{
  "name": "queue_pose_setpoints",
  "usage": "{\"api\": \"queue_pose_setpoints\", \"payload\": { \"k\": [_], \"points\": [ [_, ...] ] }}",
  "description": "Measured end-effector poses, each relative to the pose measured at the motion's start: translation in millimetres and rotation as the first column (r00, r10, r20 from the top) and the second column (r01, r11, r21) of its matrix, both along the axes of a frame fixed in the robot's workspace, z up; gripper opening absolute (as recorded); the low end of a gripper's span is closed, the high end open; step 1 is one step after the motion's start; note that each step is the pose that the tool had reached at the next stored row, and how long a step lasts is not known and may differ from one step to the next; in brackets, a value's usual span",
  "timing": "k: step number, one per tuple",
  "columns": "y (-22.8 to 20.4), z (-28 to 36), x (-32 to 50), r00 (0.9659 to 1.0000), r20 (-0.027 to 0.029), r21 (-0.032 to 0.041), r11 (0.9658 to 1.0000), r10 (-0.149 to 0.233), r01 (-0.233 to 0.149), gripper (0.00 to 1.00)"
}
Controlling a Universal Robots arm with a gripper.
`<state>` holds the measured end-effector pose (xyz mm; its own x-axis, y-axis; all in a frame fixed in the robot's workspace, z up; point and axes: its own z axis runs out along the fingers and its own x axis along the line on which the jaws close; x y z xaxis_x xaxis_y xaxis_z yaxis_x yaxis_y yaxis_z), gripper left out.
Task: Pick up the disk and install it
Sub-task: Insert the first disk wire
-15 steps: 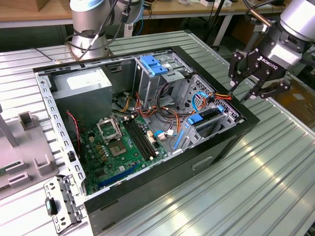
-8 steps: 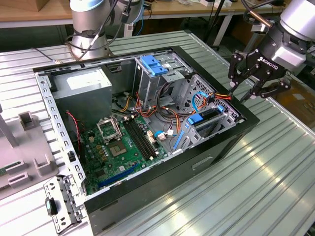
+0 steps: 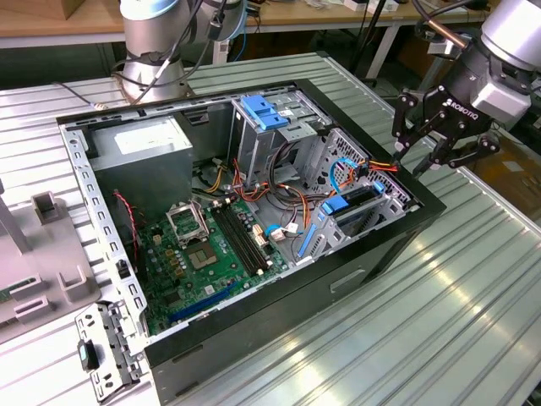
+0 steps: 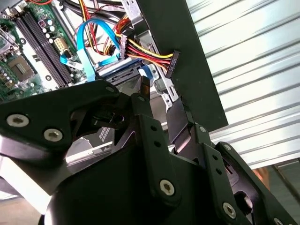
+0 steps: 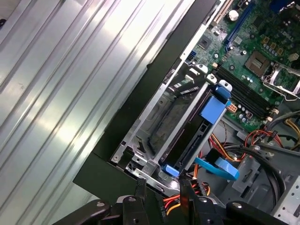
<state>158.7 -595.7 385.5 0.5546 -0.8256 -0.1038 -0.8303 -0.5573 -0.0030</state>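
Exterior view: open black case lay flat on the ribbed metal surface. Inside it were a green motherboard, a grey power supply at the far corner, and a metal drive cage with a blue handle. The hand hung just past the case's edge on the exterior view's right, above the drive bay, fingers spread, nothing between them. The disk sat in that bay at the case's near right corner, its blue rail showing.

Second wrist view: black fingers stood apart over the case wall. Beyond them ran a blue ribbon cable and a red-yellow-black power lead ending in a loose black plug.

First wrist view: the disk lay seated in its metal bay against the case's side wall, blue rail along one edge. Motherboard lay beyond, surface beside the case.
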Motion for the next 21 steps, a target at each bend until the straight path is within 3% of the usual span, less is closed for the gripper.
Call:
{"api": "queue_pose_setpoints", "payload": {
  "k": [7,10,13,17,21],
  "points": [
    [0.0,0.0,0.0,0.9981,0.0,0.0,0.9981,0.062,-0.062,0.42],
    [0.0,-0.1,0.0,0.9931,0.0,0.0,0.9931,0.118,-0.118,0.42],
    [0.0,-0.2,0.6,0.9891,0.0,-0.0002,0.9891,0.147,-0.147,0.42],
    [0.1,-1.3,4.4,0.9847,0.0,0.0001,0.9847,0.174,-0.174,0.42],
    [1.2,-4.6,9.3,0.9846,-0.0002,-0.0002,0.9846,0.175,-0.175,0.42]
  ]
}}
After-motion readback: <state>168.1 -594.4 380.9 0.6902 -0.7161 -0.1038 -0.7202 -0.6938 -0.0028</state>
